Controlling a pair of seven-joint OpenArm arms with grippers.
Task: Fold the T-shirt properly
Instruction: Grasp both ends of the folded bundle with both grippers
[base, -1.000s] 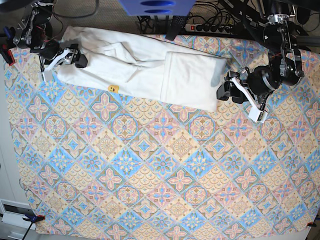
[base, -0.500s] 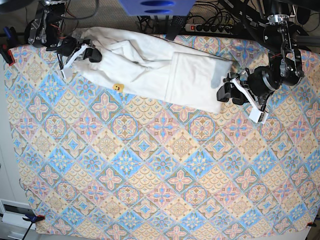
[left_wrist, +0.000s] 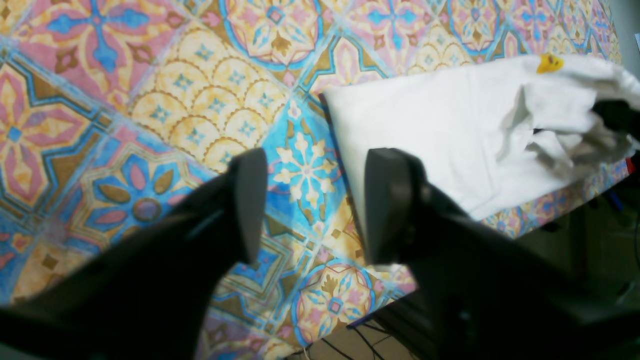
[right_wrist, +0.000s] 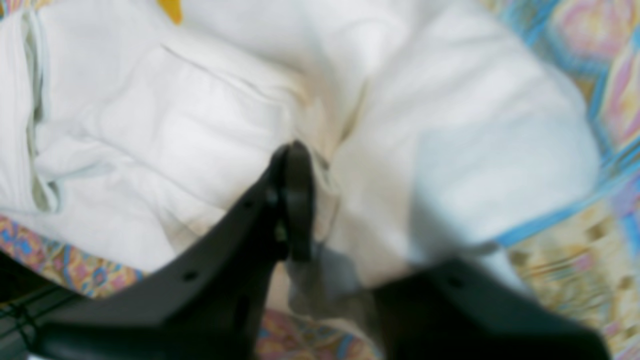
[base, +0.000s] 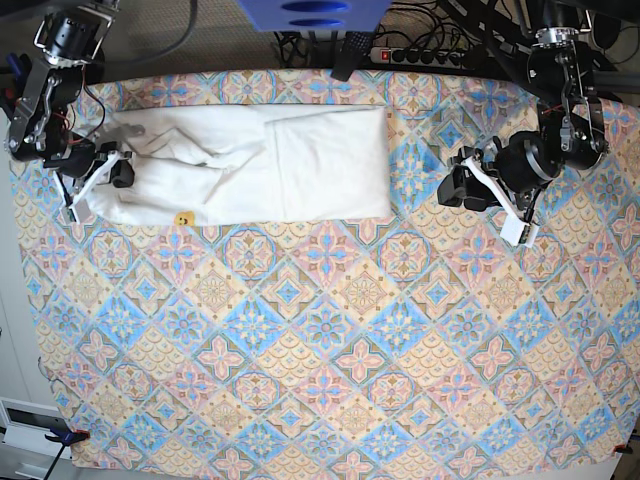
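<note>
T-shirt: white, folded, tabletop's twelve o'clock
Right end effector: pinching T-shirt
Left end effector: parted, empty

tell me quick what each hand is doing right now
Left hand: open, holding nothing, beside the T-shirt.
Right hand: shut on the T-shirt.

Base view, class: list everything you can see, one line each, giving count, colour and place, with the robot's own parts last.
T-shirt: one, white, folded strip along the table's far edge.
Yellow mark: one, on the shirt's near edge.
Tablecloth: one, blue, pink and yellow tile pattern, covering the table.
Power strip: one, white, off the table's near left corner.
Right tool: one, black, shut on the shirt's end.
Left tool: one, black, open, beside the shirt, apart from it.
</note>
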